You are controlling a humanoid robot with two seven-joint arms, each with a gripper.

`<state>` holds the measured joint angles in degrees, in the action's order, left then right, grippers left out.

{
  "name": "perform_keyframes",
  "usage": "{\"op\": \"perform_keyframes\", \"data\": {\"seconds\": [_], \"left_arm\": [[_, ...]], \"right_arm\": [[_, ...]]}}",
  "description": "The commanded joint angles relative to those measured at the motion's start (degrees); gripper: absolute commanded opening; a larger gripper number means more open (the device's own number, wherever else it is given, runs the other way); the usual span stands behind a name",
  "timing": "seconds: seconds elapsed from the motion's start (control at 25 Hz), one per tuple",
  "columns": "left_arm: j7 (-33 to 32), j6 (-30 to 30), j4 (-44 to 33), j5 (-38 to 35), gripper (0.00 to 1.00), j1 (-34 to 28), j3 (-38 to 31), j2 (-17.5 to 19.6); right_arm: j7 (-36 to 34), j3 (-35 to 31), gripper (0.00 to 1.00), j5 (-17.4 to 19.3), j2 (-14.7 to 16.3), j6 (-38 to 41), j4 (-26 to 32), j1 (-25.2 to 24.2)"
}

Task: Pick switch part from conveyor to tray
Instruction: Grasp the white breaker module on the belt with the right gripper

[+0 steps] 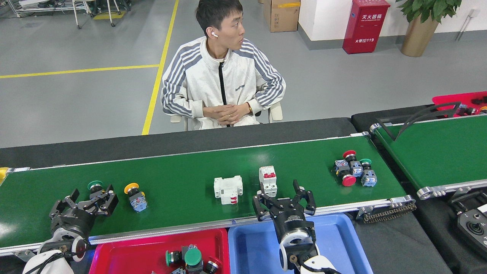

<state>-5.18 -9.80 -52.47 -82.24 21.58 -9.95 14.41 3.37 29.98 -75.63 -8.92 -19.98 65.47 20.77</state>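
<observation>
Several switch parts lie on the green conveyor [182, 163]: a green-capped push button [95, 186] and a yellow-capped one [135, 196] at the left, two white breakers [228, 189] [268, 180] in the middle, and a cluster of red and green buttons [354, 173] at the right. My left gripper [89, 199] is open over the belt, its fingers just in front of the green-capped button. My right gripper [284, 198] is open over the belt's near edge, just right of the upright breaker. A red tray [129, 253] with several buttons and a blue tray [251, 247] sit below.
A person [224, 83] sits behind the belt with hands clasped. A second green belt [437, 152] with a black bent bar runs at the right. A joystick box [473, 226] sits at the lower right. Black padding [171, 140] borders the far side.
</observation>
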Motion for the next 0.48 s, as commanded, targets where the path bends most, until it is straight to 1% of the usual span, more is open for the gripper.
{"op": "perform_keyframes", "data": {"seconds": [0.0, 0.04, 0.08, 0.12, 0.2, 0.28, 0.32, 0.36, 0.4, 0.44], "left_arm": [[0.3, 0.8, 1.1, 0.1, 0.64, 1.7, 0.5, 0.6], [0.3, 0.9, 1.1, 0.1, 0.55, 1.7, 0.9, 0.6], [0.3, 0.8, 1.1, 0.1, 0.45, 1.6, 1.2, 0.7], [0.4, 0.5, 1.1, 0.2, 0.32, 1.4, 1.2, 0.7], [0.4, 0.1, 1.1, 0.5, 0.23, 1.1, 1.2, 0.5], [0.6, -0.8, 0.5, 0.8, 0.14, 0.5, 1.2, 0.1], [0.7, -2.3, 0.0, 1.0, 0.11, 0.1, 1.2, 0.0], [0.9, -4.3, -1.8, 1.6, 0.10, -0.8, 0.7, 0.1], [0.9, -6.7, -4.6, 2.5, 0.09, -2.7, 0.4, 0.2], [1.0, -10.7, -8.6, 3.6, 0.09, -5.7, -0.2, 0.3]], "right_arm": [[0.2, 0.8, 0.57, 0.0, -0.4, 0.3, -0.3, 1.2], [0.2, 0.9, 0.32, 0.0, -0.4, 0.6, -0.7, 1.2], [0.2, 0.9, 0.18, 0.0, -0.4, 0.7, -1.1, 1.2], [0.2, 0.9, 0.11, 0.0, -0.4, 0.7, -1.5, 1.2], [0.2, 0.9, 0.04, 0.0, -0.3, 0.8, -1.5, 1.2], [0.2, 0.8, 0.02, 0.0, -0.3, 0.6, -1.3, 1.2], [0.2, 0.8, 0.02, 0.0, -0.3, 0.5, -0.9, 1.1], [0.1, 0.8, 0.02, 0.0, -0.3, 0.6, -0.3, 1.0], [-0.1, 0.8, 0.02, 0.0, -0.2, 0.8, 0.9, 0.6], [-0.3, 0.8, 0.02, 0.0, 0.6, 1.0, 3.5, -0.1]]}}
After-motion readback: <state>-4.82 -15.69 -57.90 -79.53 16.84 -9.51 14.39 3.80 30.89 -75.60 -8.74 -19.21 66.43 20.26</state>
